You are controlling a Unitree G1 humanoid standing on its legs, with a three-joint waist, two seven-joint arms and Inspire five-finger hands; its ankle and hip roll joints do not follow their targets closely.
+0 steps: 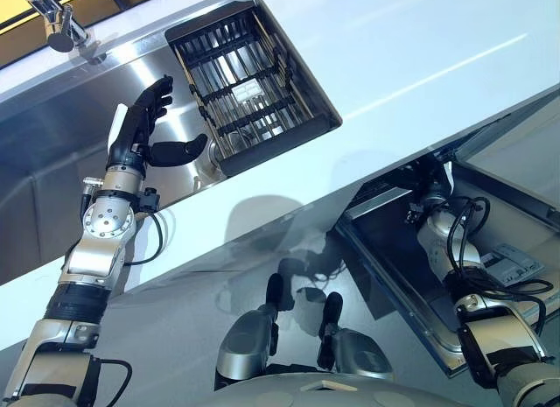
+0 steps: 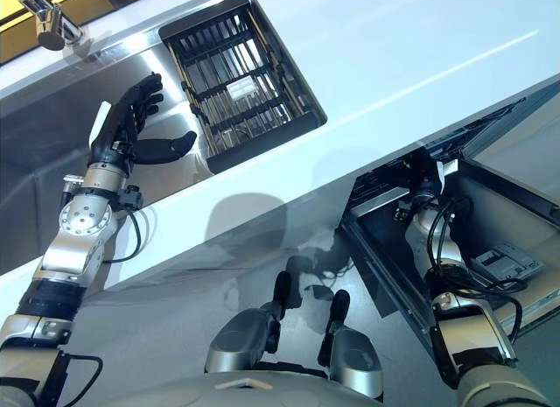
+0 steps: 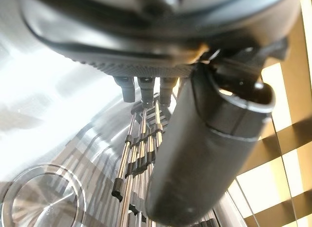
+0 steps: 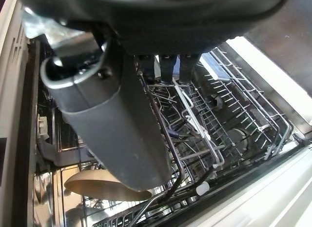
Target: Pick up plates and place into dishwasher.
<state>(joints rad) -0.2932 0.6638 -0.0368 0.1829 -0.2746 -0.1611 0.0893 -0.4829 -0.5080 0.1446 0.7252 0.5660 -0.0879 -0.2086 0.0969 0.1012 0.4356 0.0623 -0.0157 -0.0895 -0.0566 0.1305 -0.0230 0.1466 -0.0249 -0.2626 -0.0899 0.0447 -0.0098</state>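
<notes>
My left hand (image 1: 147,127) hovers over the sink (image 1: 52,162), fingers spread wide, beside its drying rack (image 1: 245,87). My right hand (image 4: 112,124), fingers relaxed, reaches into the dishwasher (image 4: 234,139), above a tan plate (image 4: 92,187) in its rack.

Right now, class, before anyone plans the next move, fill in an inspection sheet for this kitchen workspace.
Surface: white countertop with a steel sink set into it.
Job's things: dishwasher open under the countertop, its wire rack showing; a tan plate-like disc lies lower inside. Black drying rack sits in the sink; no plates made out in it.
Clutter: nothing seen.
Hands: left hand over the sink beside the drying rack, fingers straight, holding nothing. Right hand reaches into the dishwasher, fingers extended, holding nothing.
Cables: black ones along both arms.
Surroundings: faucet behind the sink.
</notes>
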